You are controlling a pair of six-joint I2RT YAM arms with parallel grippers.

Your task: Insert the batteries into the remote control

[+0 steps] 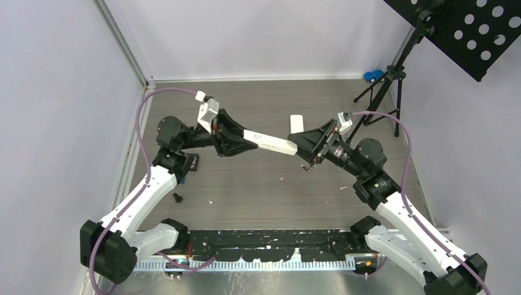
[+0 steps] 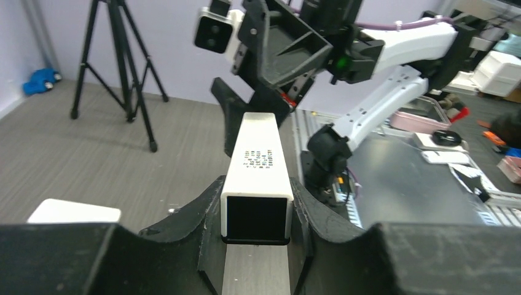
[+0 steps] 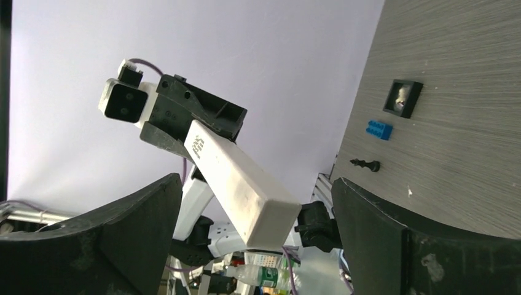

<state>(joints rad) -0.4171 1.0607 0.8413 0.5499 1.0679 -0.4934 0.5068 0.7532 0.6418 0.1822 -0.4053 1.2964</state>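
Observation:
A long white remote hangs in the air between the two arms. My left gripper is shut on one end of it; in the left wrist view the remote sits clamped between the black fingers, its dark end face towards the camera. My right gripper is open around the remote's other end. In the right wrist view that end lies between the wide-spread fingers without touching them. A small flat white piece lies on the table, also in the left wrist view. No batteries show.
A black chess piece, a blue brick and a black square part lie on the table by the left arm. A black tripod and a blue toy car stand at the back right.

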